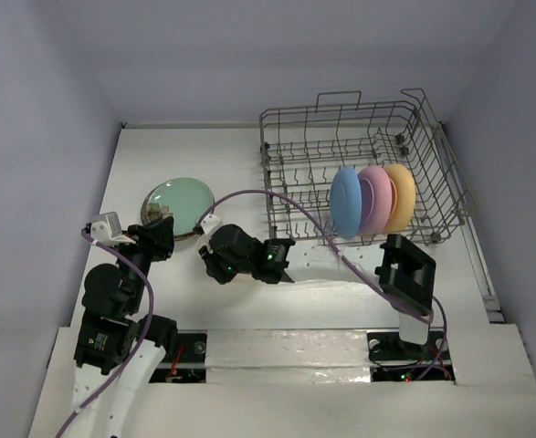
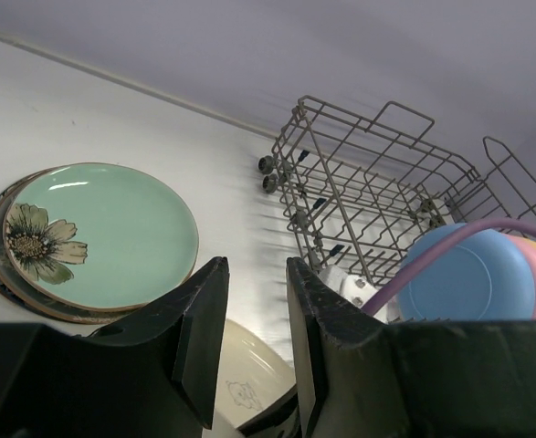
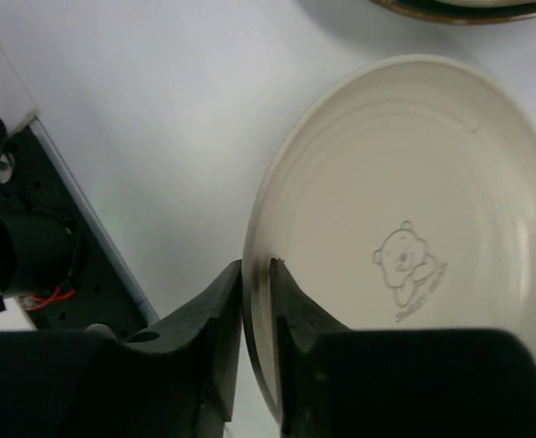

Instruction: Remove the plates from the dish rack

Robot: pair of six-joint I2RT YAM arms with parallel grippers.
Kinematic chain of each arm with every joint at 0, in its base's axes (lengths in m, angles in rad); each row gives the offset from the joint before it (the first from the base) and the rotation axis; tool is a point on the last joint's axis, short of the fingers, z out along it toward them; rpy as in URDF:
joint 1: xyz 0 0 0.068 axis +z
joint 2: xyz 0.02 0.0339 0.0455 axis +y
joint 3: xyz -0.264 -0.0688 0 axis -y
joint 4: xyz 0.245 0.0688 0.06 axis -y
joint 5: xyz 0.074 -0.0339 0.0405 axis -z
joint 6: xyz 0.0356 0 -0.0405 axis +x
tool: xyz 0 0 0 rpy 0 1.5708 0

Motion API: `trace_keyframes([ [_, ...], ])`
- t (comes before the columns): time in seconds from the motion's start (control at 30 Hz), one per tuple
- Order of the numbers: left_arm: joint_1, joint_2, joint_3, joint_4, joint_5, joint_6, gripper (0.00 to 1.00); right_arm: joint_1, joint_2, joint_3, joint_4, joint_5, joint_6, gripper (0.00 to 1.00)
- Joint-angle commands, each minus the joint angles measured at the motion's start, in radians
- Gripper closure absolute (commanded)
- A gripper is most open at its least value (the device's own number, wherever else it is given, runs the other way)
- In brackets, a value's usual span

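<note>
The right jaws stand nearly shut on the rim of the cream plate [image 3: 404,228], one finger on each side of its edge, with the small bear drawing on the plate's face turned toward the wrist camera. Whether that plate rests on the white counter [image 1: 240,155] or is lifted off it I cannot tell. The left jaws are partly open with nothing between them, and the cream plate shows just below their gap. Beside them, to the left, the mint green plate [image 2: 103,228] with its painted flower lies on top of a stack on the counter, darker rims showing beneath it. Well to the right sits the dish rack [image 1: 290,182], where the sky blue plate [image 1: 345,201], the pink plate [image 1: 377,187] and the orange-yellow plate [image 1: 403,196] stand upright side by side among the tines.
</note>
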Motion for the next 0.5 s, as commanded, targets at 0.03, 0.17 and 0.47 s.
trace_keyframes([
  [0.03,0.005,0.002,0.013,0.033,-0.002,-0.001,0.71,0.021,0.051,0.022,0.066,-0.035,0.045,0.66],
  [0.17,0.005,-0.001,0.013,0.033,-0.002,0.001,0.71,0.021,0.066,0.014,0.060,-0.003,0.069,0.64],
  [0.47,0.005,-0.002,0.013,0.032,-0.003,-0.002,0.71,0.021,-0.069,-0.027,0.049,0.105,0.089,0.62],
])
